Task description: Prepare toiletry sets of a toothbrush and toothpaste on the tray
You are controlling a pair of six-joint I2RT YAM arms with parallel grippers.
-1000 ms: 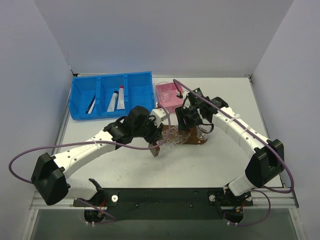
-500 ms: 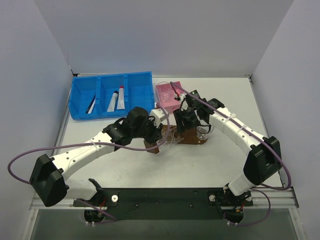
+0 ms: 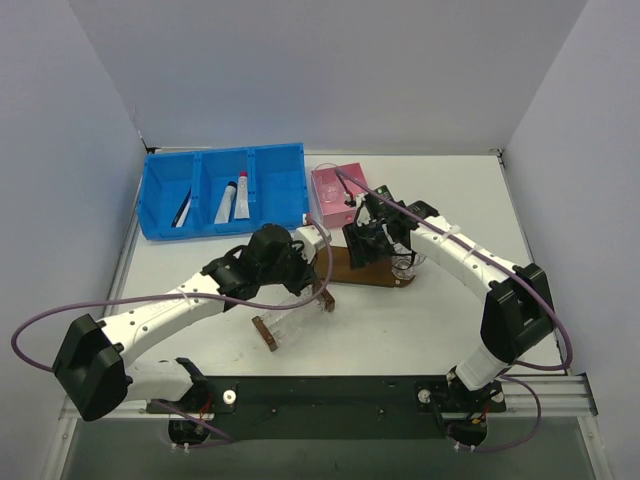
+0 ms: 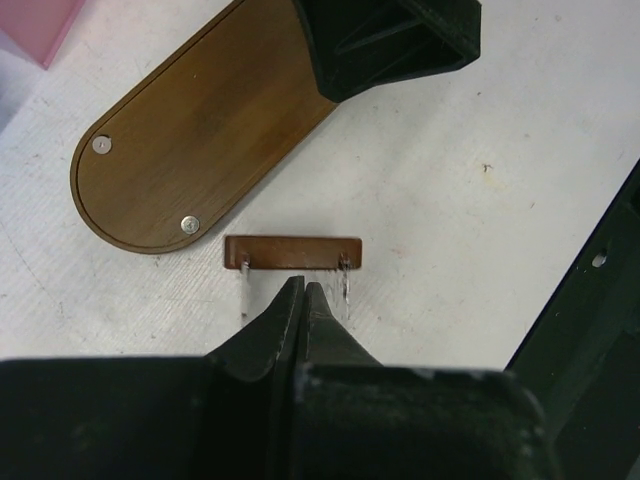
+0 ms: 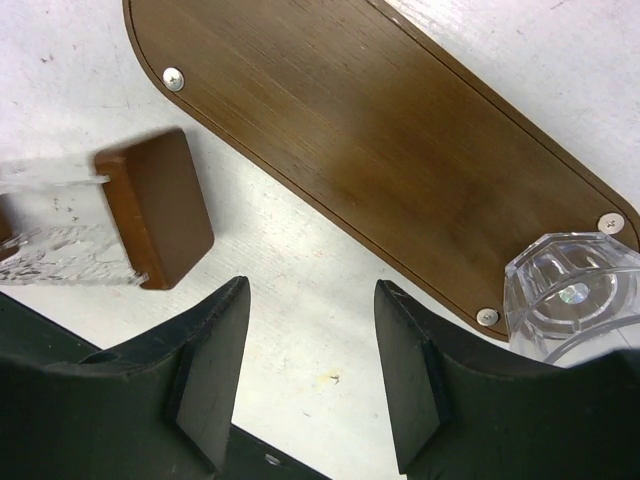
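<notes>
Brown wood of the tray (image 3: 375,272) is almost bare. One clear cup (image 5: 570,290) stands at its right-hand end, close to the rim, and I see no tube or brush in it. The toothpaste (image 3: 226,205) lies in the blue bin (image 3: 165,190), well apart from the tray, so I judge the sets hardly begun. My left end effector (image 4: 303,285) is closed tight. Its tips sit just behind the wooden end of a clear rack (image 4: 292,252), which is held up above the worktop (image 3: 400,330) beside the tray. A thin clear panel is pinched between the tips. A dip or swing could drag the rack into the tray and push it askew. My right end effector (image 5: 312,290) is open and holds nothing. It hangs over the worktop just beside the tray's long edge, with the cup near its right finger. A careless sideways move there could clip the cup and tip it off the end. Both arms crowd the same patch, so they may knock each other or the rack when one reaches for the bin.
</notes>
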